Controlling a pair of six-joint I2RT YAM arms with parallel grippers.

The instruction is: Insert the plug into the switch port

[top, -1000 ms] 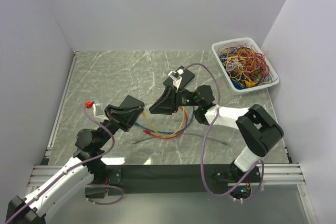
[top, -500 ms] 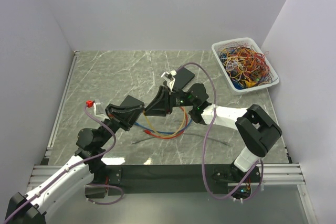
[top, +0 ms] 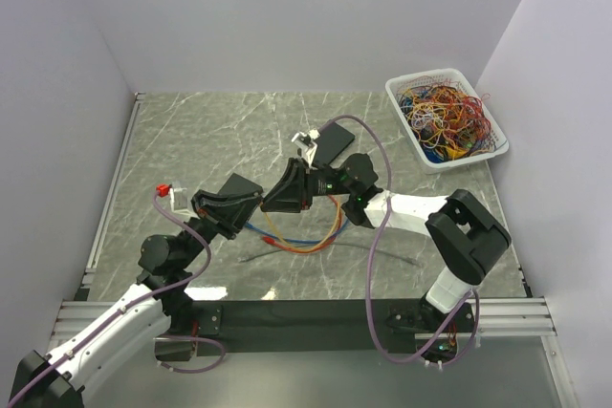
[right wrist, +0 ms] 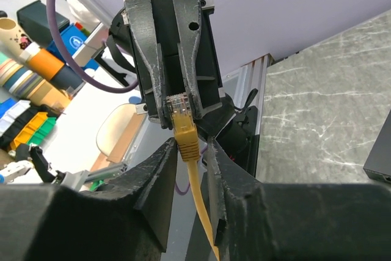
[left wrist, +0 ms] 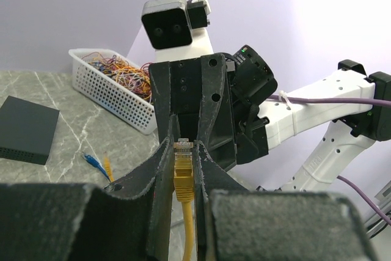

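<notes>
Yellow plug (left wrist: pixel 184 178): clamps it upright in left gripper (left wrist: pixel 184 154), straddles it loosely with right gripper (right wrist: pixel 190 151). Could drop or tilt it by swapping early, missing switch (top: pixel 331 143) at one o'clock.

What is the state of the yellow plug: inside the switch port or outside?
Outside. The left gripper holds the plug in the air, apart from the switch lying on the table.

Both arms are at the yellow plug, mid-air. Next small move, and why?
Probably close the right end effector on the boot of the yellow plug. The left end effector clamps the plug, while the right one's fingers only straddle the boot, with a sliver of gap showing. Until it grips, it likely can't carry the plug to the switch.
</notes>
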